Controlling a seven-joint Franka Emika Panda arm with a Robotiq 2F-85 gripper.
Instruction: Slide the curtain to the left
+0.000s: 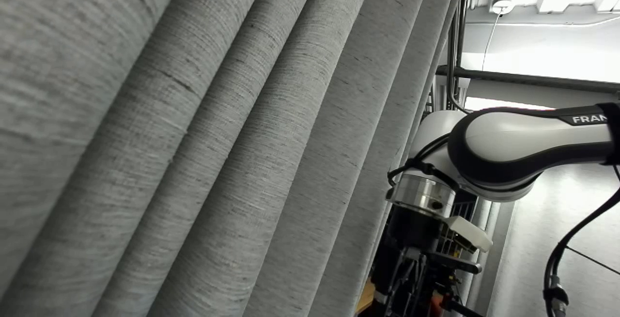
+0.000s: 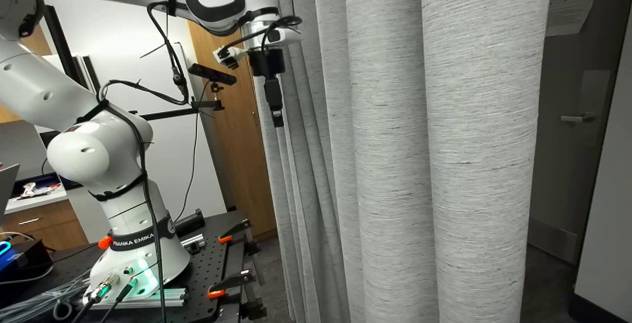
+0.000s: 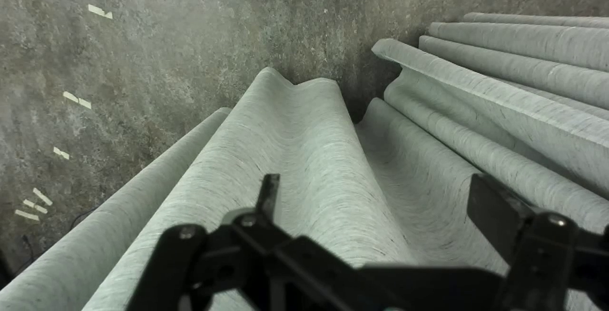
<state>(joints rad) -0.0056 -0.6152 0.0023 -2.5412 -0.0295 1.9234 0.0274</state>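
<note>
in the wrist view the pincer is spread, its fingers well apart at seven and four o'clock; pleats of the light-grey heathered curtain show between and beyond them, contact unclear. in an exterior view the curtain hangs at three o'clock of the franka panda arm, which stands on a black perforated worktop.
</note>
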